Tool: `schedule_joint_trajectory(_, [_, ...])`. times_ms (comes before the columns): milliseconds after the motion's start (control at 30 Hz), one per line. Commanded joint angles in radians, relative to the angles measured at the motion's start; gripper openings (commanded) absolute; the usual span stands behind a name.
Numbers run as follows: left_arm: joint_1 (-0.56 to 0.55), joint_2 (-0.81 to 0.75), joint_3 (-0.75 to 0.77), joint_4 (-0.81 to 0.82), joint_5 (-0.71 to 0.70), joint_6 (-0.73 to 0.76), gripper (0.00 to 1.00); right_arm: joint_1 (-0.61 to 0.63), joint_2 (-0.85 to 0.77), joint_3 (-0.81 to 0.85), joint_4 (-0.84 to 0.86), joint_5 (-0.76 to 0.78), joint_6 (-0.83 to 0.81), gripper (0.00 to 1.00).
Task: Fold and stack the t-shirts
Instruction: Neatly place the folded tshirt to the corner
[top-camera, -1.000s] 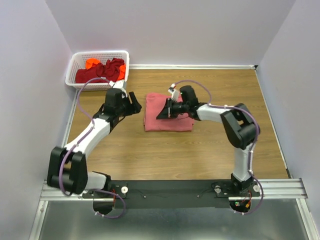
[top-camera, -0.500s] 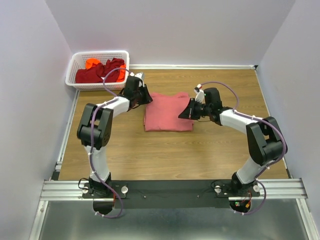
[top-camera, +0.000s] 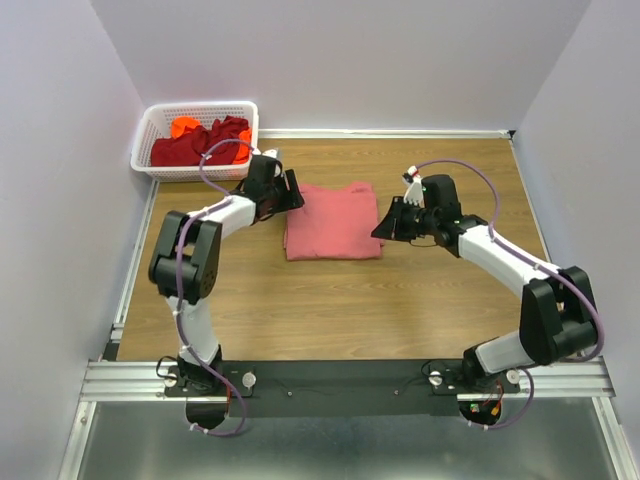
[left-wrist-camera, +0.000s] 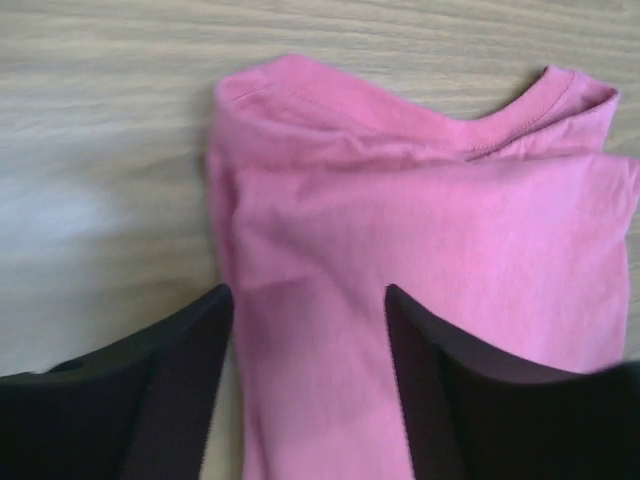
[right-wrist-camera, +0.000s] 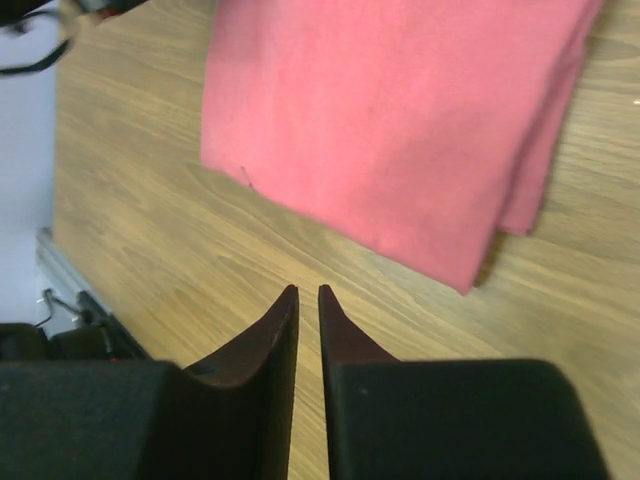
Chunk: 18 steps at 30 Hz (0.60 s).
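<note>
The wooden tabletop (top-camera: 400, 300) spreads beneath both pincers. On it the salmon-pink t-shirt (top-camera: 332, 222) lies folded flat between them, its left edge right under the left pincer (top-camera: 290, 192) and its right edge just ahead of the right pincer (top-camera: 385, 225). The white basket (top-camera: 148, 135) sits near the left pincer, beyond it towards the far left corner. It holds a heaped dark red t-shirt (top-camera: 195, 145) and a bit of orange t-shirt (top-camera: 184, 126). The left pincer is released, its fingers (left-wrist-camera: 190, 340) spread wide over the pink cloth, the collar beyond their tips. The right pincer is all but clenched on nothing, with only a thin slit between its fingers (right-wrist-camera: 282, 320), over bare wood.
</note>
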Motion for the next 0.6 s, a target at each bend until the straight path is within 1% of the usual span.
schedule_joint_trajectory(0, [-0.025, -0.192, -0.082, -0.085, -0.164, 0.017, 0.79, -0.006, -0.084, 0.055, -0.200, 0.174, -0.063, 0.29])
schedule_joint_trajectory(33, [-0.042, -0.232, -0.108, -0.123, -0.205, 0.019, 0.83, -0.006, -0.113, 0.067, -0.226, 0.241, -0.065, 0.34])
schedule_joint_trajectory(67, [-0.050, -0.248, -0.108, -0.137, -0.222, 0.020, 0.84, -0.006, -0.127, 0.072, -0.252, 0.283, -0.065, 0.40])
schedule_joint_trajectory(100, [-0.060, -0.278, -0.140, -0.151, -0.238, 0.020, 0.84, -0.006, -0.143, 0.078, -0.306, 0.324, -0.066, 0.53])
schedule_joint_trajectory(133, [-0.068, -0.291, -0.155, -0.171, -0.252, 0.019, 0.84, -0.008, -0.172, 0.092, -0.335, 0.417, -0.065, 0.60])
schedule_joint_trajectory(167, [-0.079, -0.300, -0.172, -0.180, -0.267, 0.017, 0.84, -0.009, -0.172, 0.092, -0.363, 0.418, -0.065, 0.66])
schedule_joint_trajectory(200, [-0.099, -0.314, -0.200, -0.185, -0.288, 0.014, 0.84, -0.008, -0.204, 0.105, -0.413, 0.517, -0.063, 0.79])
schedule_joint_trajectory(267, [-0.113, -0.317, -0.224, -0.191, -0.296, -0.006, 0.84, -0.009, -0.232, 0.118, -0.456, 0.608, -0.066, 0.89])
schedule_joint_trajectory(300, [-0.122, -0.311, -0.241, -0.191, -0.299, -0.014, 0.84, -0.009, -0.254, 0.127, -0.494, 0.686, -0.071, 0.97])
schedule_joint_trajectory(367, [-0.128, -0.299, -0.247, -0.189, -0.298, -0.030, 0.84, -0.009, -0.279, 0.138, -0.525, 0.769, -0.082, 1.00])
schedule_joint_trajectory(467, [-0.129, -0.265, -0.229, -0.194, -0.307, -0.043, 0.83, -0.011, -0.322, 0.138, -0.562, 0.833, -0.105, 1.00])
schedule_joint_trajectory(567, [-0.128, -0.225, -0.197, -0.197, -0.310, -0.050, 0.82, -0.011, -0.365, 0.122, -0.575, 0.857, -0.125, 1.00])
